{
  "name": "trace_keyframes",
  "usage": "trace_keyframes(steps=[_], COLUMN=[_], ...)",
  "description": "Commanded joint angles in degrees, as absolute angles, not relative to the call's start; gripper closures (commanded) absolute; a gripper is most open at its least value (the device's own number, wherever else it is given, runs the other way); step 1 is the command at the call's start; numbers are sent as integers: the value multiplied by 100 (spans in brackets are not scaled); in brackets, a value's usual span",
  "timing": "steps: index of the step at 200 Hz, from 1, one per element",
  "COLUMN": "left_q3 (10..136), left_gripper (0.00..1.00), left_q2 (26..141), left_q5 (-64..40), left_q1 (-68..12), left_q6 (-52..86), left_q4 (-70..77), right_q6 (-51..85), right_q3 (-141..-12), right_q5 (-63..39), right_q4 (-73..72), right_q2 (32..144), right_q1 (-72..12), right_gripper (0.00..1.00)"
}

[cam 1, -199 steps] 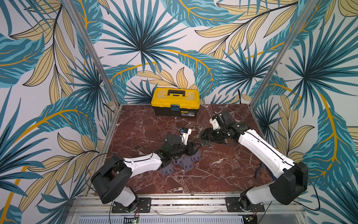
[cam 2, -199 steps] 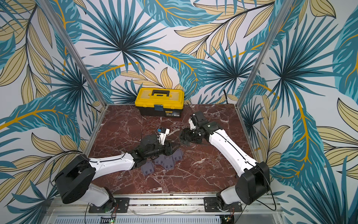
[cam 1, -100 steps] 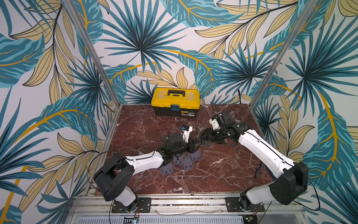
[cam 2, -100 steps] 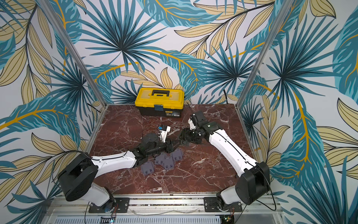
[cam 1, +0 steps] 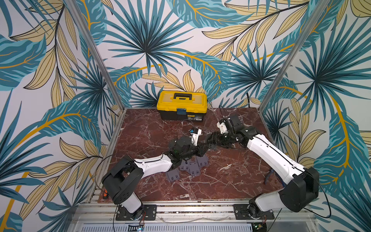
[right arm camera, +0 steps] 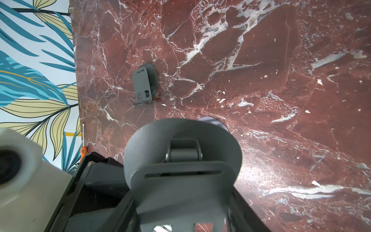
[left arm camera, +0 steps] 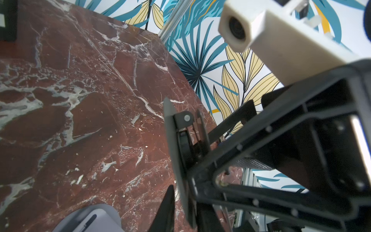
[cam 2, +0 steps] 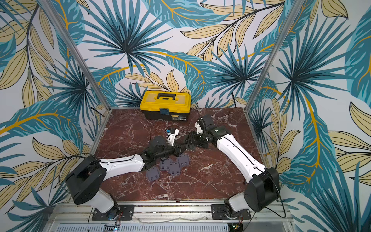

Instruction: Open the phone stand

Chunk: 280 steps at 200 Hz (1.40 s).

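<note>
Matte grey phone stand (right arm camera: 180, 158) (round, hinged), clamped in closed right hand (cam 1: 211, 141), grip of left hand (cam 1: 201, 150) unclear.

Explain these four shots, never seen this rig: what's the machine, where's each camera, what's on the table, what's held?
The machine is a pair of white robot arms, a left arm and a right arm, mounted at the front edge of a marble table. Each ends in a two-finger gripper.

The two wide pictures come from one overhead stereo camera, so they nearly match. The two close-ups come from cameras on the arms' wrists.

A yellow toolbox sits at the back, and several folded grey stands lie near the middle.

The right gripper is shut on a grey phone stand, held between the arms. The left gripper reaches around that stand's thin plate, seemingly to fold it open. Whether it is clamped yet isn't clear.
</note>
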State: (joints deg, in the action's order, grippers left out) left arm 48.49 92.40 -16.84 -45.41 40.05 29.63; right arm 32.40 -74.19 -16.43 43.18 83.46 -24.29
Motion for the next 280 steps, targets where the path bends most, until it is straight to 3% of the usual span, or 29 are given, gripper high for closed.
trace_keyframes(steps=[1, 20, 134, 280], left_q3=[5019, 5001, 4424, 4126], left_gripper=[90, 100, 100, 100], left_q2=[9316, 9318, 9238, 8918], left_q5=[-1602, -1555, -1234, -838], left_q1=[-4553, -4553, -4413, -4125], left_q6=[3885, 3820, 3638, 2875], left_q4=[3173, 3173, 3173, 2476], right_q6=[3314, 3278, 2968, 1742], right_q3=[-7256, -7257, -7352, -8044], right_q5=[-1917, -1914, -2278, -2896], right_q4=[4244, 4322, 4695, 6583], right_q2=[8206, 8195, 8152, 8419], right_q1=[-2453, -2457, -2259, -1996], right_gripper=[70, 70, 73, 76])
